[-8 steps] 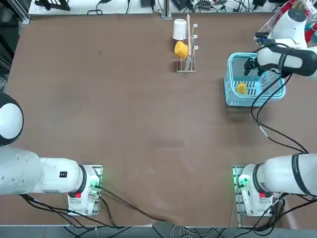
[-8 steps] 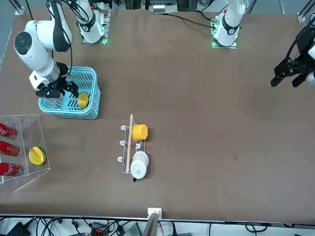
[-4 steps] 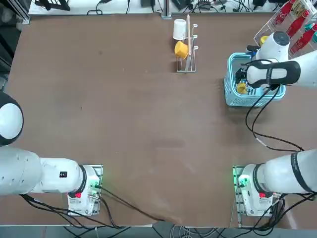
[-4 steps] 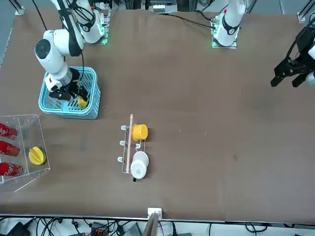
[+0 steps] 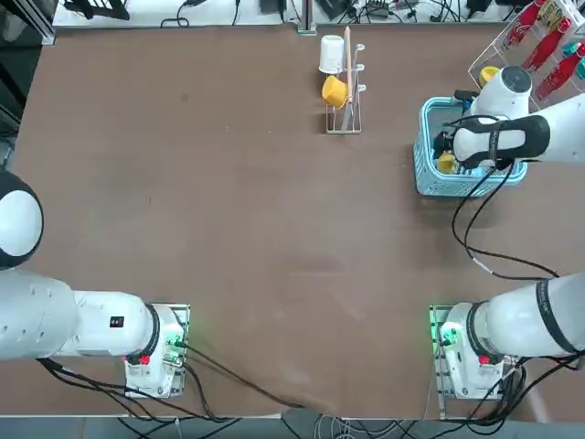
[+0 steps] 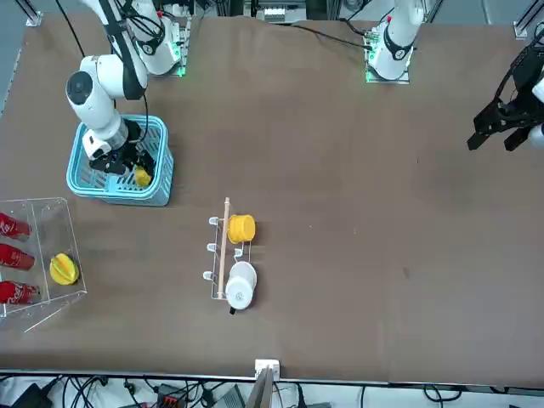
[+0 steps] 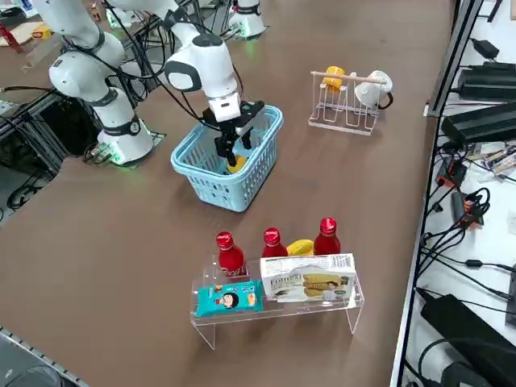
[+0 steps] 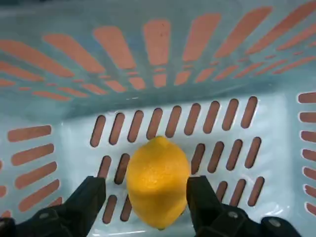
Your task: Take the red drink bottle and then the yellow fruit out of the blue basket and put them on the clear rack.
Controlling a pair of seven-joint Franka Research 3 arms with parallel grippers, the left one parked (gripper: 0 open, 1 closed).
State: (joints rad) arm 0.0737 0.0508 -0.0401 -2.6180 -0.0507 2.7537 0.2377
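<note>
No bottle is left in the blue basket (image 7: 211, 169); the right gripper (image 8: 146, 205), spread wide inside it, straddles the yellow fruit (image 8: 157, 180), not yet pinched.

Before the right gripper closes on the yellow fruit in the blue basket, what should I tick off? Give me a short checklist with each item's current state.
1. Right gripper open: ok, its fingers stand apart.
2. Small round yellow lemon-like fruit between the fingers: ok, one finger shows on each side of it in the wrist view.
3. Fruit resting on the floor of the light-blue slatted plastic basket: ok.
4. Nothing else beside the fruit in the basket: ok in the wrist view, only slatted floor shows.
5. Red plastic drink bottles already on the transparent acrylic rack: ok, three stand there.
6. Free spot on the rack for the fruit: cannot tell.
</note>
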